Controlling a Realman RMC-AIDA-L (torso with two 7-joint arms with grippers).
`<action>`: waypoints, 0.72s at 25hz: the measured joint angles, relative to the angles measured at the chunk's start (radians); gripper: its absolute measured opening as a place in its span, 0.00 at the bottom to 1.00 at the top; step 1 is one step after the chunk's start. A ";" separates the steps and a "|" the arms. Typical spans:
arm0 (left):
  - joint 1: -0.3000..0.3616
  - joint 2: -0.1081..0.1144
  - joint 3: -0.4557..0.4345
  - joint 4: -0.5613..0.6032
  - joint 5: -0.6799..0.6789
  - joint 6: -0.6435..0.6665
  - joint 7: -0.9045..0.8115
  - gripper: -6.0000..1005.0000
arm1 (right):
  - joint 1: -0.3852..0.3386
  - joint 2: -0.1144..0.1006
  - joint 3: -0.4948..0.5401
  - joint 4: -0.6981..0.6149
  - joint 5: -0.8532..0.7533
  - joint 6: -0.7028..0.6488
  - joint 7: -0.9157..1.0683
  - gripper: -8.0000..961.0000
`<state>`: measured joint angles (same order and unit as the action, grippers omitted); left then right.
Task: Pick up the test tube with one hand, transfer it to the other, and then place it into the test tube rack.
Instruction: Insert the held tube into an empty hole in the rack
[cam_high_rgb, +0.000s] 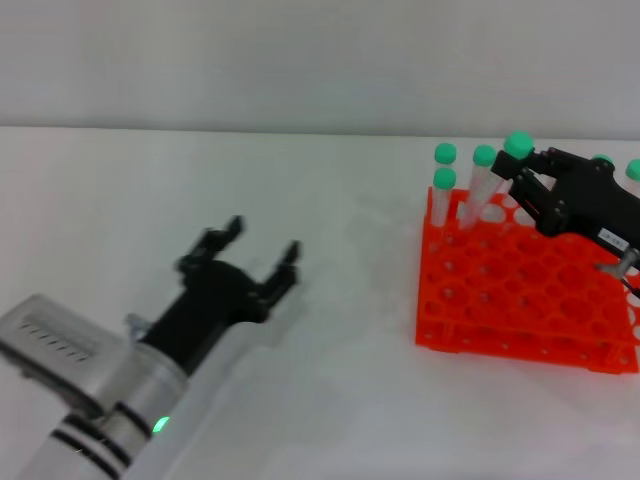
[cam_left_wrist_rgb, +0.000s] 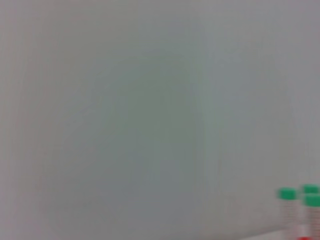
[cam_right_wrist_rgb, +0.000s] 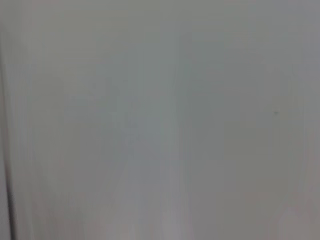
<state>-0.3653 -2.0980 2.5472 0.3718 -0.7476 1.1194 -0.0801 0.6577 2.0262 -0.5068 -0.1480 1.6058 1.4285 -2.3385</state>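
The orange-red test tube rack (cam_high_rgb: 520, 290) stands at the right of the white table. My right gripper (cam_high_rgb: 524, 186), all black with a small white label, hangs over the rack's back right part. It is shut on a clear test tube (cam_high_rgb: 505, 180) with a green cap. The tube is tilted, and its lower end is at the rack's top plate. My left gripper (cam_high_rgb: 262, 240), black on a white-and-silver arm with a green light, is open and empty over the table, left of the rack. The right wrist view shows only blank grey.
Several other green-capped tubes (cam_high_rgb: 445, 178) stand in the rack's back row, some to the left of the held tube and some behind my right gripper. Three green caps (cam_left_wrist_rgb: 286, 193) show in a corner of the left wrist view.
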 joint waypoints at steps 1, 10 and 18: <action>0.017 0.001 -0.022 -0.002 0.000 0.006 -0.001 0.77 | 0.006 0.000 0.000 0.003 0.004 -0.015 -0.008 0.22; 0.072 0.004 -0.073 -0.042 -0.063 0.078 -0.006 0.77 | 0.030 0.000 -0.002 0.006 0.046 -0.105 -0.053 0.22; 0.061 0.004 -0.075 -0.042 -0.074 0.080 -0.006 0.77 | 0.039 0.000 -0.011 0.007 0.044 -0.161 -0.058 0.22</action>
<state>-0.3039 -2.0938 2.4723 0.3297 -0.8220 1.1991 -0.0859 0.6969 2.0264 -0.5174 -0.1411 1.6493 1.2677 -2.3961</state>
